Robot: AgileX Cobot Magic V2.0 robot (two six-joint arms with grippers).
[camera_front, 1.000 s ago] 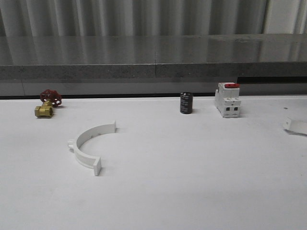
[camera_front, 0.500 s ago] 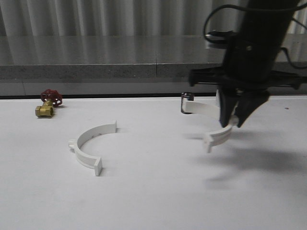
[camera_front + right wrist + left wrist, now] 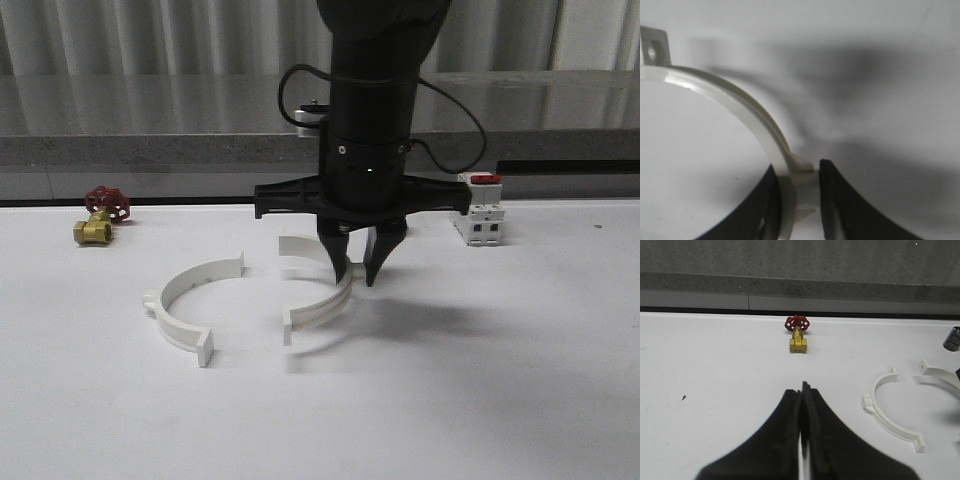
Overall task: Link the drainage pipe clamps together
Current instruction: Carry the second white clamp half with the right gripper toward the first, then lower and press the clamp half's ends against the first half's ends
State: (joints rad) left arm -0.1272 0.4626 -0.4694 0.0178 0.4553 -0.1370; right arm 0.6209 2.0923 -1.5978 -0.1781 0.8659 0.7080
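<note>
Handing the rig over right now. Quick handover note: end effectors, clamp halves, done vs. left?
Right end effector: shut on the carried clamp half, gripping its arc mid-span, low over the table.
Left end effector: shut, holding nothing, back from the work.
Resting clamp half: flat on the table on the robot's left, open side facing the carried one. A gap separates their end tabs.
Done: second half picked up and brought beside the first.
Left: close the gap, line up the tabs, join the halves into one ring.

lab test bench | white table (image 3: 500, 400) | grey stone ledge (image 3: 150, 120) | loose hardware parts
</note>
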